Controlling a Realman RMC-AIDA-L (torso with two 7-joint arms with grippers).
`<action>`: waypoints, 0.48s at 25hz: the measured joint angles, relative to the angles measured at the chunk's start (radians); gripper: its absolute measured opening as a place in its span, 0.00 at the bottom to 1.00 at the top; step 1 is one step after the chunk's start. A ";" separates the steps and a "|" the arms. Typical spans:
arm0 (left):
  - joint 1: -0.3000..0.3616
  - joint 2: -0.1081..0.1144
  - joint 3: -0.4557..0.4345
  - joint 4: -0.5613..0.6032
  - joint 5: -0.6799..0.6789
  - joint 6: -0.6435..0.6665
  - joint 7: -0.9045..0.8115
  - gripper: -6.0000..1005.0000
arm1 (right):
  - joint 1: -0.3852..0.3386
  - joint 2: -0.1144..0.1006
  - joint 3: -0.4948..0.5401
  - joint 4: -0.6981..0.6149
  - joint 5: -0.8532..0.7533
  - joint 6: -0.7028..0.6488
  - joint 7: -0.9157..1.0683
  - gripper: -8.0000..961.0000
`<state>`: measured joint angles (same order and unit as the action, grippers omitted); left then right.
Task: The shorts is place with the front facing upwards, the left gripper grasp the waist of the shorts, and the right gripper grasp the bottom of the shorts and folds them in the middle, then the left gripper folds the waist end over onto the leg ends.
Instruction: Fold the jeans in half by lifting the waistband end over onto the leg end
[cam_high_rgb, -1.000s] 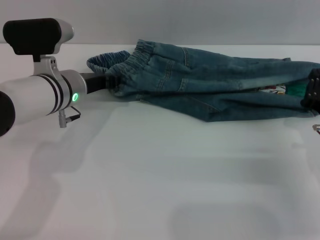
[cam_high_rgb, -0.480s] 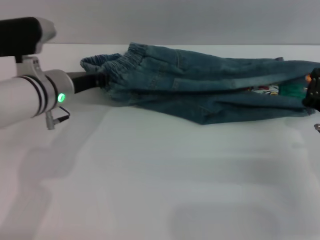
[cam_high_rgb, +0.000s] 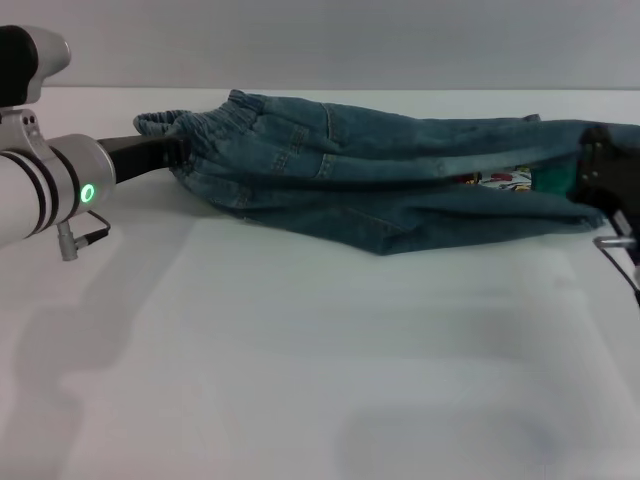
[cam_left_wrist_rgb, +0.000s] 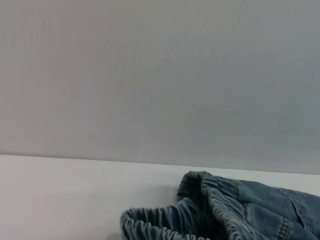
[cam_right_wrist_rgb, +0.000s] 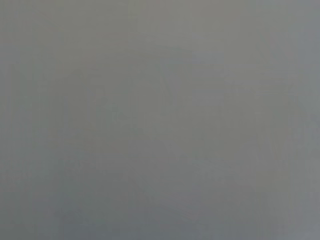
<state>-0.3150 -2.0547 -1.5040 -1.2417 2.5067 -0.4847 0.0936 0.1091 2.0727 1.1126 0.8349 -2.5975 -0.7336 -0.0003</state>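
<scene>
On the white table (cam_high_rgb: 300, 380), shorts (cam_high_rgb: 380, 180) stretched between end effectors (waist (cam_high_rgb: 190, 130) left).

A white table (cam_high_rgb: 300, 380) meets a grey wall (cam_high_rgb: 400, 40).

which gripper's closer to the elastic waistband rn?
Left. The left gripper is at the waistband; the right gripper is at the opposite, leg end of the shorts.

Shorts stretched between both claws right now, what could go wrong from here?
1. The left claw holds only the bunched edge of the elastic waist; it may slip out.
2. The shorts sag in a twisted bundle with a patterned lining showing near the right claw, so the fold may land crooked.
3. The leg ends sit at the head view's edge, so the grip there is hard to check.
</scene>
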 joint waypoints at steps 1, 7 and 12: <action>0.003 0.000 -0.001 -0.004 0.001 -0.005 0.000 0.14 | 0.008 0.000 -0.006 -0.005 0.000 0.000 0.000 0.01; 0.011 -0.001 -0.001 -0.016 0.002 -0.018 0.000 0.14 | 0.121 0.006 -0.021 -0.141 0.004 0.000 0.004 0.01; 0.033 -0.001 -0.001 -0.063 0.002 -0.036 0.000 0.14 | 0.199 0.007 -0.014 -0.230 0.009 0.016 0.018 0.01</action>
<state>-0.2818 -2.0555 -1.5048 -1.3050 2.5085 -0.5208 0.0936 0.3083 2.0796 1.0984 0.6049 -2.5886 -0.7180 0.0175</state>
